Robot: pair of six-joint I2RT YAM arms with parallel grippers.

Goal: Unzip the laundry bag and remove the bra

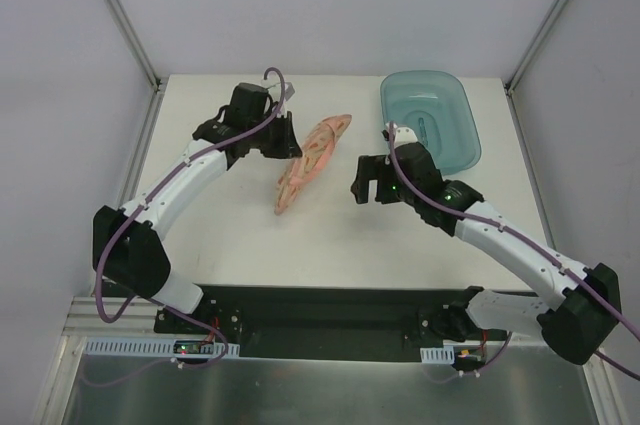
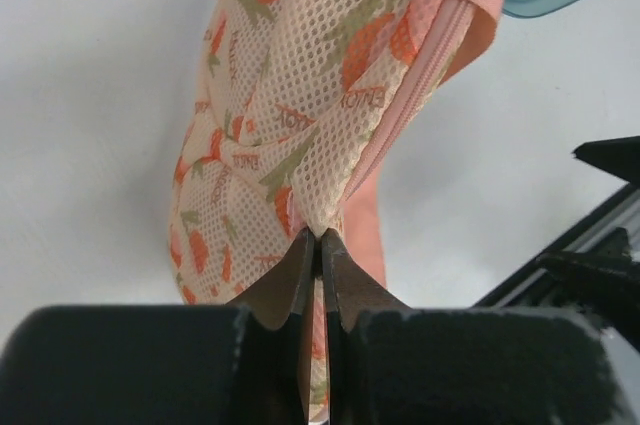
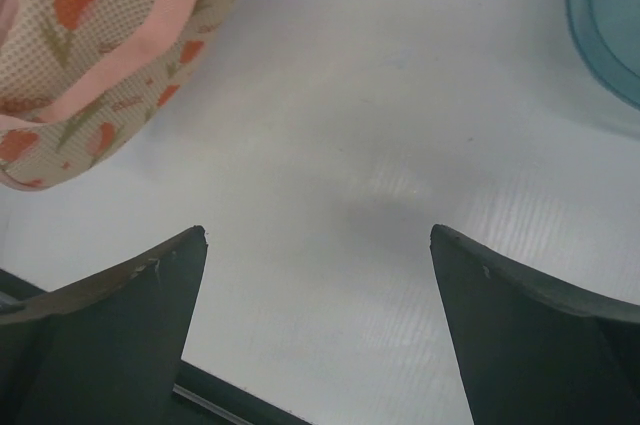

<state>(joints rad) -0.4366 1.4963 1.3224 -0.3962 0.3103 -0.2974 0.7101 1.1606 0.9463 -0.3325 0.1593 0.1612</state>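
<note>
left pincer [image 2: 318, 237]: pinching laundry bag [image 2: 300, 95] mesh at its tips | right pincer [image 3: 320, 233]: spread, beside laundry bag, not touching

1. This is a robot lab cell.
2. Plain white panels [image 1: 330, 5] on metal posts [image 1: 120, 10] wall in a bare white table [image 1: 400, 245].
3. Two arms, left [image 1: 190, 180] and right [image 1: 510, 245], are bolted to a black plate [image 1: 320, 310] at the near edge.
4. Purple cables [image 1: 272, 75] run along the arms.
</note>
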